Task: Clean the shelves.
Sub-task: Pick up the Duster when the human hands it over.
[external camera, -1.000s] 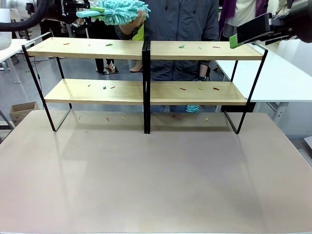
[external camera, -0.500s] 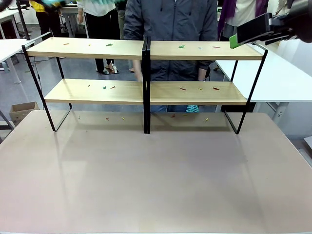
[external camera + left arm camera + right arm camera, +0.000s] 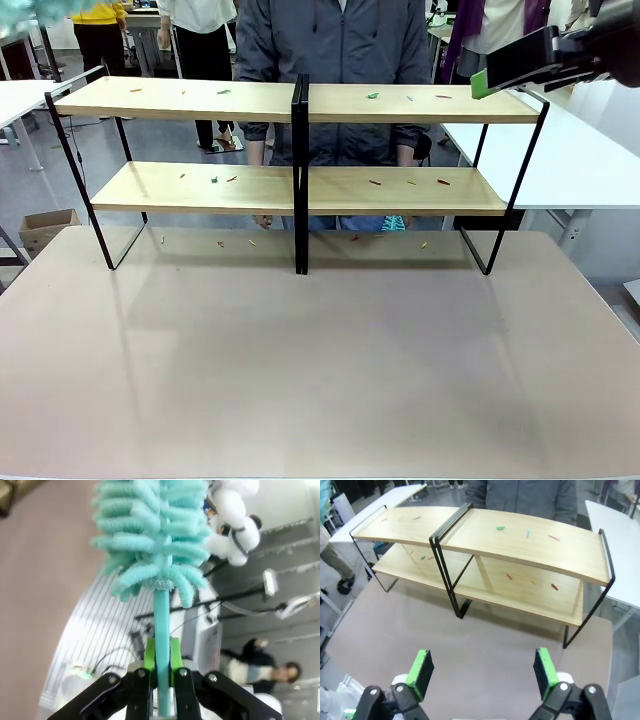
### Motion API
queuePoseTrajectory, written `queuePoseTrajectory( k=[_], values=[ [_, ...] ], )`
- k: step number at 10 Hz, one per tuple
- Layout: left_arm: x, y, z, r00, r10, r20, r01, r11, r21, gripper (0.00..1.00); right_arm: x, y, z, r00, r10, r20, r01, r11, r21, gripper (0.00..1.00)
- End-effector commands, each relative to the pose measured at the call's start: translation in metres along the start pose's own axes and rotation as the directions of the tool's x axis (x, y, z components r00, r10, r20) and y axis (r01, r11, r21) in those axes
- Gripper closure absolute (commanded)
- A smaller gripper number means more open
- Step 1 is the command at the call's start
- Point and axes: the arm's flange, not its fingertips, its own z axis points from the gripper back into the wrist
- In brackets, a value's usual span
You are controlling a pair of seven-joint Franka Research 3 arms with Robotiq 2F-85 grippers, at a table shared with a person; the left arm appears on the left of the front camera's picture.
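**Q:** First, which items are cut off or hard to make out?

**A:** The person [image 3: 330,60] stands directly behind the shelves [image 3: 180,100] and is cut off by the top edge of the front view. The forearms pass behind the upper board, and the hands hang behind the lower board. Above the left end of the shelves, a teal smear is too blurred to identify. The background of the left wrist view is rolled sideways and soft. A white rounded object beside the duster head cannot be identified.

**Q:** What is the condition of each gripper?

**A:** The left gripper [image 3: 162,655] pinches the thin teal handle of a duster [image 3: 155,540] between its green pads. The fluffy head stands beyond the fingertips. The right gripper [image 3: 482,667] is spread wide, with nothing between its pads. In the front view it overlaps the right end of the upper board. The right wrist view places it on the near side of the shelves and above them.

**Q:** Describe the surface and the room.

**A:**
- **Surface:** The shelves stand on a beige tabletop [image 3: 320,370], which extends in front of them.
- **Debris:** Small coloured scraps [image 3: 373,96] lie on both boards, on either side of the central post. More lie on the tabletop beneath the lower board.
- **Right of the shelves:** a white side table [image 3: 560,160].
- **Left of the shelves:** a cardboard box [image 3: 45,228] on the floor.
- **Behind the left half of the shelves:** other people, farther off.
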Motion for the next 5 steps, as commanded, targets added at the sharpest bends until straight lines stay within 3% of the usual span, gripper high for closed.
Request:
queuePoseTrajectory(
  k=[1,2,3,5],
  values=[
    [-0.023,0.008,-0.021,0.989,-0.051,-0.138,0.072,0.985,0.155,1.0,0.0,-0.001,0.0,1.0,-0.002,0.003,0.002,1.0,-0.01,0.0],
    [-0.02,0.012,-0.029,0.975,0.012,-0.222,0.056,0.954,0.296,1.0,0.0,-0.001,0.0,1.0,-0.002,0.003,0.002,1.0,-0.01,0.0],
    [-0.02,-0.001,-0.009,0.996,-0.022,-0.09,0.027,0.998,0.064,1.0,0.0,-0.001,0.0,1.0,-0.002,0.003,0.002,1.0,-0.01,0.0],
    [-0.02,-0.001,-0.009,0.996,-0.022,-0.09,0.027,0.998,0.064,1.0,0.0,-0.001,0.0,1.0,-0.002,0.003,0.002,1.0,-0.01,0.0]
  ],
)
